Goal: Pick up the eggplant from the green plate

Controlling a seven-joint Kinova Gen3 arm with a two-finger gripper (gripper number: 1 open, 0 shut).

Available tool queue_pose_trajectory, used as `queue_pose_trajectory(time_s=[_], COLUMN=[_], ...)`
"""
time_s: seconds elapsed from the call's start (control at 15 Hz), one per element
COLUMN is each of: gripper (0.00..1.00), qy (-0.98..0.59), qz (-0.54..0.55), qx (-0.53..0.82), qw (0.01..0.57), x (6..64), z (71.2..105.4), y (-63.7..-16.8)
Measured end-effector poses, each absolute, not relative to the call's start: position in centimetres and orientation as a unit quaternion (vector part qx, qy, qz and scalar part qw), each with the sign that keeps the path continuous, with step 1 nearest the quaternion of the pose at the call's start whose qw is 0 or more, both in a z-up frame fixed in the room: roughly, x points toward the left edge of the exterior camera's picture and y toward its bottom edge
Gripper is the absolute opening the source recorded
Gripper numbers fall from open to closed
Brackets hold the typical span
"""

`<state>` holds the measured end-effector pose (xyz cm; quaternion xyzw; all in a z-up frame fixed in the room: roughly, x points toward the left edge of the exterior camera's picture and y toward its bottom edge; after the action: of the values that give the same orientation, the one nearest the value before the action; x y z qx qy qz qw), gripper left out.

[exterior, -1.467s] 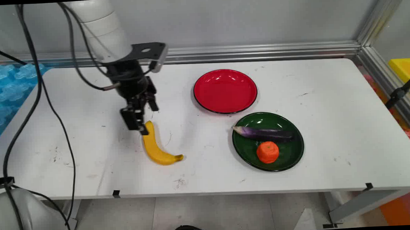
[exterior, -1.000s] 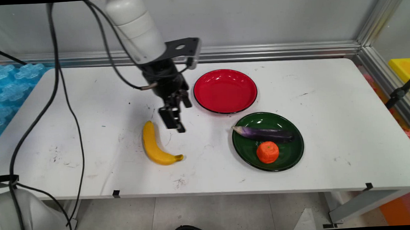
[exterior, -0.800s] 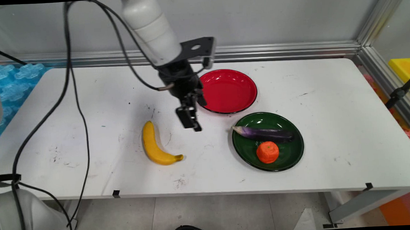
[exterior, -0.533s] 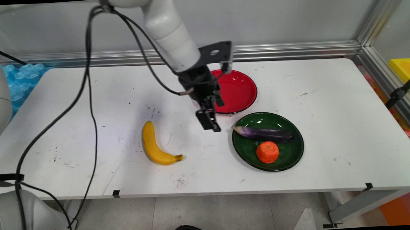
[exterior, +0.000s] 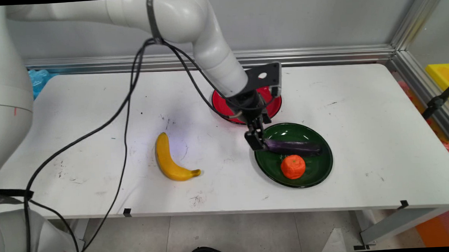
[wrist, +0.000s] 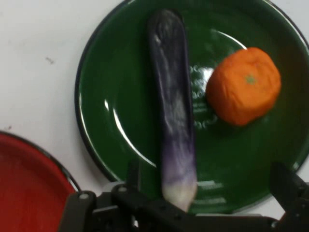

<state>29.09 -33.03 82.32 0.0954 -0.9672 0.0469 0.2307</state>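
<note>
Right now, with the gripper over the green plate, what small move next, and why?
Probably a short straight descent: the open gripper hangs above the eggplant's pale end on the green plate, with one finger on each side. The orange lies clear.

Gripper over the eggplant on the green plate
The black gripper (exterior: 256,142) hangs with fingers spread over the pale stem end of a purple eggplant (exterior: 293,146), which lies across the green plate (exterior: 317,171) pointing left to right; an orange tangerine (exterior: 293,167) sits just near of it on the same plate, right of mid-table
</note>
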Motion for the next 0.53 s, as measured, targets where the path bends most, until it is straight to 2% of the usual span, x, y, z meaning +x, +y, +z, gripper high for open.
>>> queue_pose_trajectory(time_s=[0.53], gripper=[1.00], qy=[-0.962], qz=[0.051], qx=[0.107], qw=[0.248], x=[26.8], z=[77.6], y=[-34.8])
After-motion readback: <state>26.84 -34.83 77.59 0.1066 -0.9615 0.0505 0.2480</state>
